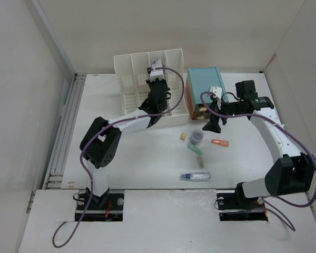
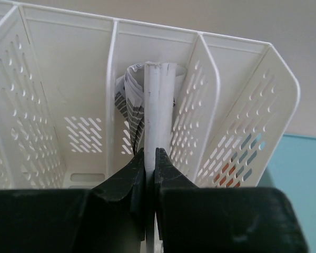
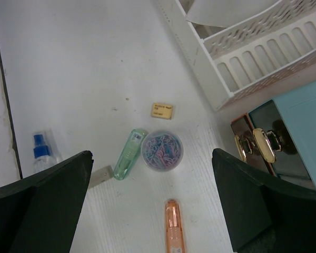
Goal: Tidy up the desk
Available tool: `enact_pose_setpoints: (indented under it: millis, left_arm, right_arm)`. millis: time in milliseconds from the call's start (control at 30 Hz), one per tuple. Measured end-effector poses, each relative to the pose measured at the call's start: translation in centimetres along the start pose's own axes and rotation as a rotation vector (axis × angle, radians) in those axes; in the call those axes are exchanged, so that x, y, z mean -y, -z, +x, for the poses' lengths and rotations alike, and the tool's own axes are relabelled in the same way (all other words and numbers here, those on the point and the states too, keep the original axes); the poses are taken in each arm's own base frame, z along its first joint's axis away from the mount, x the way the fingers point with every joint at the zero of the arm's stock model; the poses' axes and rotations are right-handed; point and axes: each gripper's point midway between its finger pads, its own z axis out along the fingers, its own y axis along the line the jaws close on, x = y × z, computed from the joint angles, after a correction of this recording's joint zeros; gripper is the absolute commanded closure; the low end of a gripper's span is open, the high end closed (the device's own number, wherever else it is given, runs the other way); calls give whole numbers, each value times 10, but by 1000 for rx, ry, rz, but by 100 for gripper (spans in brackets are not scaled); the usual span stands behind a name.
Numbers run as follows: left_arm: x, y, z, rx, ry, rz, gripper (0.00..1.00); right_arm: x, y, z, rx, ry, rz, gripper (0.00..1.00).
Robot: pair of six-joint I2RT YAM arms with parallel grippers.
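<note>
The white desk (image 1: pixel 142 163) carries a white slotted file rack (image 1: pixel 127 79) at the back. My left gripper (image 1: pixel 157 88) reaches into the rack's third compartment and is shut (image 2: pixel 150 158) on a white rolled paper (image 2: pixel 159 105) that stands upright there, beside a grey-printed sheet (image 2: pixel 127 100). My right gripper (image 1: pixel 213 125) is open and empty, held above the desk over a round cup of coloured paper clips (image 3: pixel 161 151); in its wrist view (image 3: pixel 151 158) the fingers (image 3: pixel 52 195) stand wide apart.
A teal-topped box (image 1: pixel 206 87) with orange drawers (image 3: pixel 242 134) stands right of the rack (image 3: pixel 253 47). On the desk lie a tan eraser (image 3: pixel 162 110), a green tape dispenser (image 3: pixel 126 154), an orange pen-like case (image 3: pixel 173 226) and a blue-capped spray bottle (image 3: pixel 42 150).
</note>
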Motion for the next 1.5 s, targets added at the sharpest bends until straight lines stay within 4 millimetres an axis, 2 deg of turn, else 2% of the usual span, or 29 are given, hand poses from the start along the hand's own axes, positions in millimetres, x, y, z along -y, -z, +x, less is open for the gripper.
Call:
enact_pose_setpoints:
  millis: [400,567,1100,1500]
  left_arm:
    - [25,54,-20,180,-146,30,100]
    - [25,65,-22,203,-212,18,100]
    - [18,65,-23,215,-338,-19,100]
    - [27,68,-19,223,-463,6,100]
  right_arm:
    - [-2,0,0,0,-2,-6,0]
    - [-3,0,1,-3,-4,-10,0]
    - [-4,-1,3,-4,-6,-23,0]
    - [-4,-3,7,-15,-16,-38,0]
